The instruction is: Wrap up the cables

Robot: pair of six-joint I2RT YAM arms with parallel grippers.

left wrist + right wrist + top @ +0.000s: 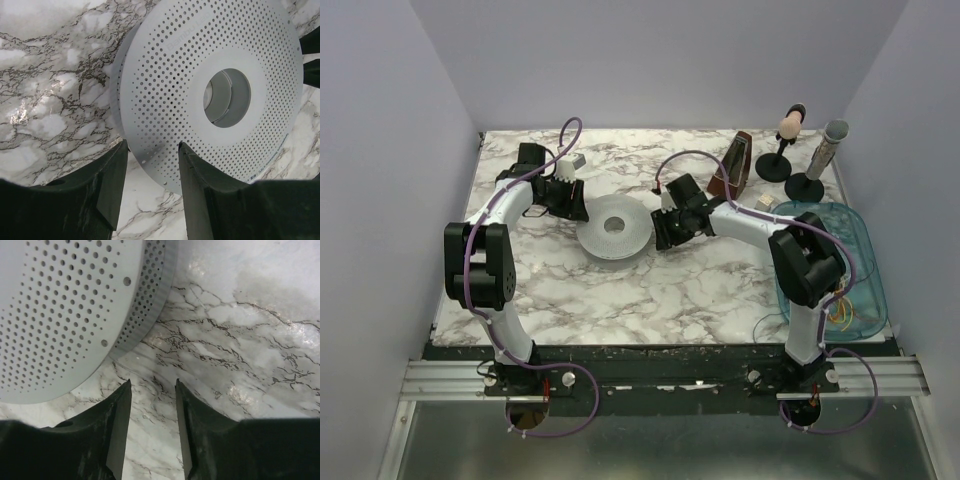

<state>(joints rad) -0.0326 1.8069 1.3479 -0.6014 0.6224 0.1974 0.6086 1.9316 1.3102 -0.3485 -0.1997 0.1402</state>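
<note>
A grey perforated spool [613,227] lies flat in the middle of the marble table. My left gripper [578,207] is open at its left side; in the left wrist view the spool [215,95] has its rim edge just between the tips of my gripper [152,147], not clamped. My right gripper [661,232] is open and empty just right of the spool; in the right wrist view my gripper [152,382] is over bare marble beside the spool's rim [60,315]. The cables [842,316], thin yellow and orange wires, lie in the blue tray [855,232], partly hidden by the right arm.
A brown metronome [732,165] and two microphones on black stands [783,140] [817,165] stand at the back right. A small white block [764,204] lies by the tray. A small grey object [575,160] at the left wrist is my gripper's camera.
</note>
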